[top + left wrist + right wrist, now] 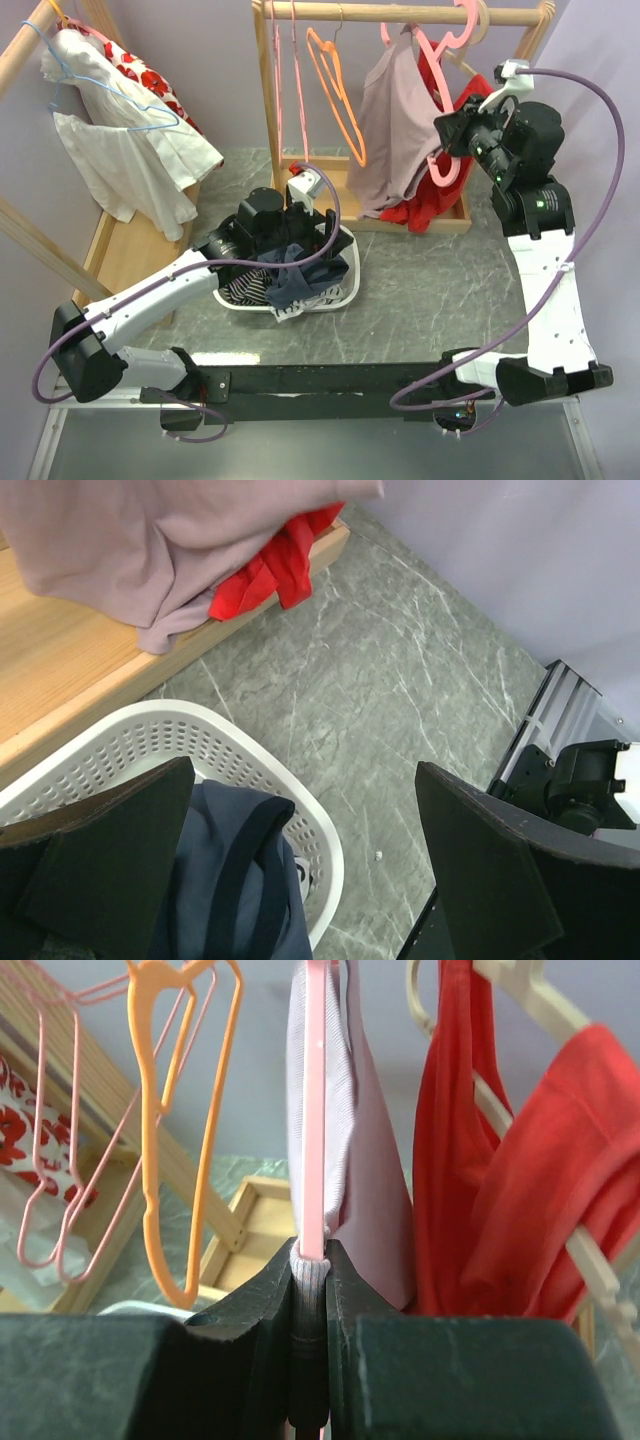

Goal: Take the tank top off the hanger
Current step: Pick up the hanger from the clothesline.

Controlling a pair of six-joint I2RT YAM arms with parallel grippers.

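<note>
1. A dark rail [330,380] is running along the near edge of the bench [420,290], carrying both arm bases.
2. The bench top is showing as grey stone veined with white.
3. Left of the bench's middle, a white perforated basket [350,272] is holding dark and striped clothes. The left end effector [303,780] is hovering over its rim with its fingers spread wide, gripping nothing.
4. At the far edge, a wooden rack [400,15] is standing on a shallow wooden tray. The mauve tank top [395,130] is hanging from its rail on a pink hanger [313,1110].
5. The right end effector [310,1270] is reaching up to the tank top's right side, its fingers nearly together and pinching the garment's ribbed edge, with the hanger's bar touching the fingertips.
6. A red garment [425,205] is drooping just beside it, and an orange hanger [340,90] is dangling bare to the left.
7. At the far left corner, a white garment [130,150] is hanging on a second rack.
8. A lavender wall [220,70] is closing off the back.
</note>
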